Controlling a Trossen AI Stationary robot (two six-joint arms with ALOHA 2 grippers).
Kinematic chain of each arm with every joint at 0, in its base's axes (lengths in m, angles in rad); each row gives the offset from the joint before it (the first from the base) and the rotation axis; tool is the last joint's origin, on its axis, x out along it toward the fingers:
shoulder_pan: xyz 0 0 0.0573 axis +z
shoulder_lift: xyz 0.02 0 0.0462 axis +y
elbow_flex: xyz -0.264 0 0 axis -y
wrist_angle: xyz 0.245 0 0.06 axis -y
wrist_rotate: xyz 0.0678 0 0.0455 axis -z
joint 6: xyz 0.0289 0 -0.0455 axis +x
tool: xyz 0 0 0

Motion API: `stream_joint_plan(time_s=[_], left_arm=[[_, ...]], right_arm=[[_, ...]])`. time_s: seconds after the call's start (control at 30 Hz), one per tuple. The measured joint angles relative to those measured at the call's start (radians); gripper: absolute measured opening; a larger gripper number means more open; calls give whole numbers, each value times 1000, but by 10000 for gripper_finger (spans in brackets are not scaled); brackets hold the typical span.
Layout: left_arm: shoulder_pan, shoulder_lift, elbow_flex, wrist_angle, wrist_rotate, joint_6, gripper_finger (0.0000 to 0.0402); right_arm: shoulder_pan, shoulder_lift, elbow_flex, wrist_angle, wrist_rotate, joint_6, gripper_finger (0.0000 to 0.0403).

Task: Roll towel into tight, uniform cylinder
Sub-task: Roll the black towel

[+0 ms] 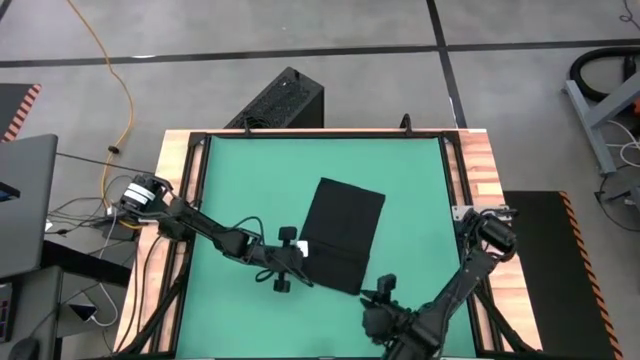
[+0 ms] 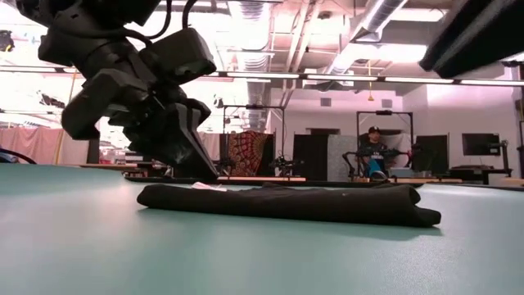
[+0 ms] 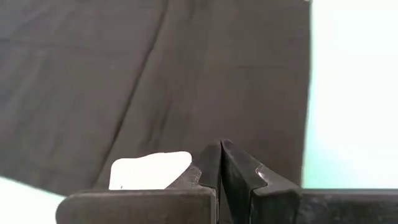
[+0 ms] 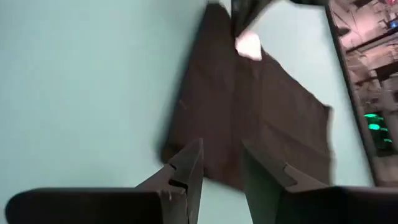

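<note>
the left gripper [image 1: 303,256] sits at the towel's left edge, beside the white tag [image 1: 305,246]. its fingers [image 3: 208,165] are pressed together with no gap; the left wrist view shows the tips low over the cloth just beside the tag, and nothing is visibly pinched between them. in the low view this gripper [image 2: 196,168] reaches down to the towel's left end.

the towel [image 1: 343,233] lies flat and unrolled on the green mat [image 1: 250,180], a dark rectangle tilted slightly, directly ahead of the left gripper and ahead of the right gripper. in the low view the towel [image 2: 286,201] reads as a low, flat, folded strip with the tag at its left end.

the right gripper [image 1: 383,291] hovers just off the towel's near corner, apart from the cloth. its fingers [image 4: 186,171] stand partly apart, with nothing between them; the towel [image 4: 261,106] spreads out beyond the tips.
</note>
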Motion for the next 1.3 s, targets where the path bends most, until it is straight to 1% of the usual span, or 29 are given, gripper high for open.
stream_joint_plan(time_s=[0.1, 0.17, 0.2, 0.27, 0.37, 0.43, 0.53, 0.57, 0.6, 0.67, 0.73, 0.8, 0.83, 0.9, 1.0, 1.07, 1.13, 1.2, 1.3], left_arm=[[0, 0, 0, 2, -37, -16, 0], [0, 0, 0, 11, -44, -26, 0], [0, 0, 0, 22, -45, -26, 0], [-1, 0, 0, 54, -27, -16, 0], [-2, -2, 0, 108, 20, -3, 0], [-1, -12, 9, 117, 59, -2, 0], [5, -41, 34, 119, 120, 2, 0], [5, -54, 41, 121, 140, 8, 0], [6, -71, 47, 120, 165, 15, 0], [6, -105, 54, 121, 206, 38, 0], [4, -140, 55, 108, 222, 50, 0], [-5, -165, 55, 79, 238, 56, 0], [-11, -174, 54, 59, 240, 68, 0], [-25, -186, 54, 36, 239, 95, 0], [-49, -192, 54, 27, 209, 106, 0], [-63, -192, 54, 18, 195, 97, 0], [-83, -192, 47, 17, 189, 128, 0], [-106, -192, 34, 19, 186, 178, 0], [-123, -192, -8, 71, 191, 228, 0]], right_arm=[[11, -49, -2, -111, -3, -24, 124], [24, -80, -29, -123, 38, -66, 125], [30, -96, -71, -97, 64, -79, 125], [44, -138, -199, -10, 118, -94, 125], [61, -260, -397, 143, 216, -89, 125], [68, -365, -487, 141, 266, -23, 125], [69, -547, -569, 135, 275, 55, 125], [69, -611, -584, 149, 267, 55, 125], [66, -669, -595, 172, 236, 32, 125], [41, -742, -622, 255, 120, -61, 125], [5, -772, -653, 386, -32, -192, 127], [-34, -765, -668, 541, -187, -344, 133], [-50, -750, -668, 608, -237, -410, 137], [-73, -709, -665, 709, -278, -500, 147], [-110, -645, -659, 835, -267, -546, 156], [-127, -589, -657, 909, -268, -538, 154], [-130, -510, -659, 974, -264, -504, 149], [-129, -426, -661, 1055, -232, -487, 144], [-129, -314, -660, 1218, -172, -465, 136]])
